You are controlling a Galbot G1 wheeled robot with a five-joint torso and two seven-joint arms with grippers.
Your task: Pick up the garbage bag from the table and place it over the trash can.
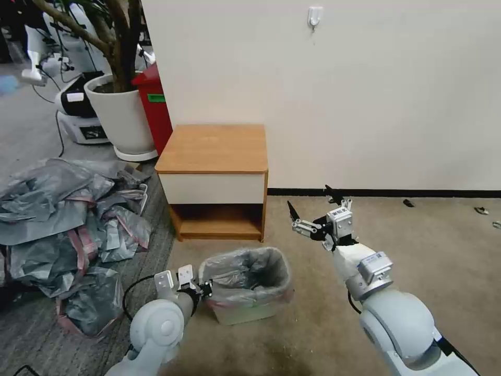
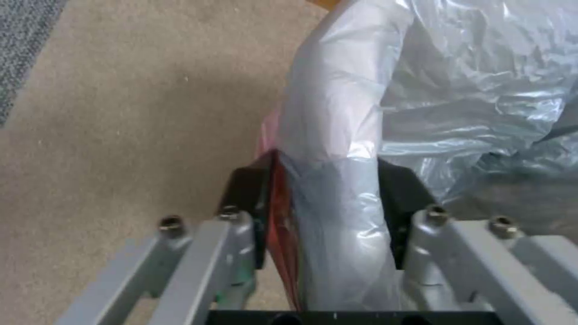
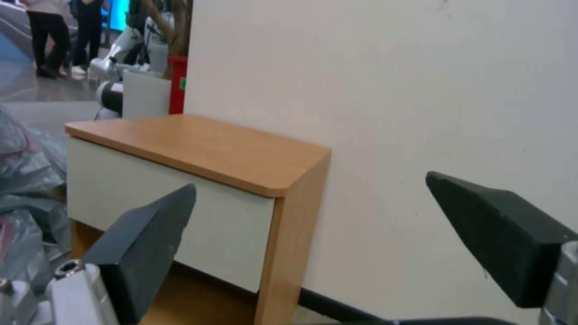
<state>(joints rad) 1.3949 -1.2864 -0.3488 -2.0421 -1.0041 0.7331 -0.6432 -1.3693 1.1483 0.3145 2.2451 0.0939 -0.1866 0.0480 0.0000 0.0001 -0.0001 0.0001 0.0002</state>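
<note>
Nearest the robot, at about 7 o'clock in the head view, the left gripper (image 1: pixel 207 289) sits at the near left edge of the trash can (image 1: pixel 245 313), its jaws clenched on the rolled lip together with the garbage bag (image 1: pixel 245 271); the left wrist view shows the black fingers (image 2: pixel 244 189) pinching the grey film and its pink-red band over the edge, probably to seat that side. The bag already lines the bin, its mouth folded over the rim all round as far as can be seen, and nothing lies inside it. Further out, near 1 o'clock, the right gripper (image 1: pixel 313 201) hangs above the carpet with jaws released, holding nothing, facing the table (image 1: pixel 214 149). The tabletop at 12 o'clock is bare, its lower shelf likewise. At 9 o'clock a heap of bags (image 1: pixel 62 209) sprawls on the floor.
</note>
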